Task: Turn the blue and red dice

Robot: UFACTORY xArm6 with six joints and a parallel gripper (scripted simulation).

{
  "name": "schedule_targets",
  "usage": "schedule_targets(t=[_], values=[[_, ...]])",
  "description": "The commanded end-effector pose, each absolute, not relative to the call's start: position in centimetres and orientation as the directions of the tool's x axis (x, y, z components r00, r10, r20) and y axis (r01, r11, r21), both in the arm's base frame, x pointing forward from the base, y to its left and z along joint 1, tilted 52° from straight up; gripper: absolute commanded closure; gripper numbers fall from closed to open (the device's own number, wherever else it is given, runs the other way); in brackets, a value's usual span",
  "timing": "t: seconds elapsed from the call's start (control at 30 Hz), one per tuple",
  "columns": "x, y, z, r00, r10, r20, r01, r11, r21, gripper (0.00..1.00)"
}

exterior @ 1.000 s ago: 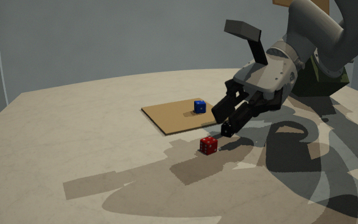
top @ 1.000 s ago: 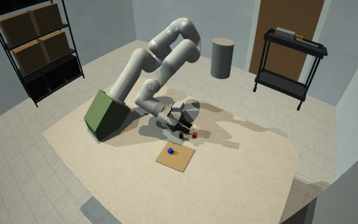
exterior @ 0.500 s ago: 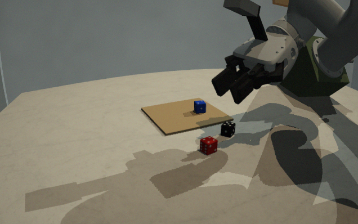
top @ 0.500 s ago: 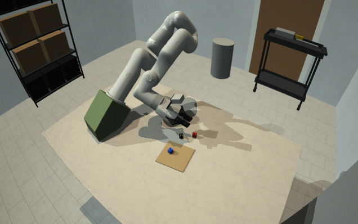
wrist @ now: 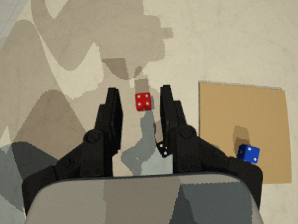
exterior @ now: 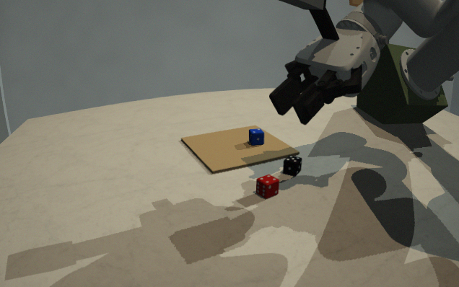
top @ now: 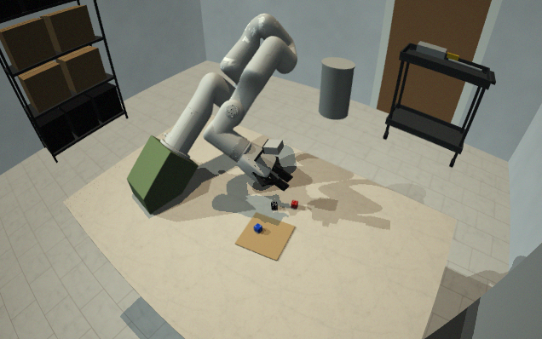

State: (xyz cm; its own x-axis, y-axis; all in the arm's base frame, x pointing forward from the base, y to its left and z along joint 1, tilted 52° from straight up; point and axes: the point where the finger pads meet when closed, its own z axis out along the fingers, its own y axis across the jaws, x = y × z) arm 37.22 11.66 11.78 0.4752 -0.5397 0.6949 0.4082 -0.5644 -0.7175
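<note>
Near the middle of the mat's [exterior: 216,151] edge closest to the arm's green base [top: 159,175], the blue die [exterior: 256,136] sat flat, its top face too small to read. Off the mat, on the bare surface [exterior: 90,162], the red die [exterior: 267,186] rested showing four on top, and the black die [exterior: 292,165] lay just beside it. Above them hung the gripper [exterior: 299,99], jaws partly apart and holding nothing. From the wrist view, one finger [wrist: 174,125] half covered the black die.
</note>
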Motion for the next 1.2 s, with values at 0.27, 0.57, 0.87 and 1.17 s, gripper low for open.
schedule_targets(t=[0.27,0.57,0.87,1.17], values=[[39.0,11.2,13.2,0.708,-0.301,0.639,0.408,-0.565,-0.718,0.64],[39.9,10.9,13.8,0.801,-0.154,0.578,0.406,-0.570,-0.715,0.64],[40.9,10.7,14.6,0.872,0.008,0.490,0.408,-0.567,-0.716,0.64],[41.9,10.5,15.4,0.907,0.164,0.387,0.408,-0.565,-0.717,0.64]])
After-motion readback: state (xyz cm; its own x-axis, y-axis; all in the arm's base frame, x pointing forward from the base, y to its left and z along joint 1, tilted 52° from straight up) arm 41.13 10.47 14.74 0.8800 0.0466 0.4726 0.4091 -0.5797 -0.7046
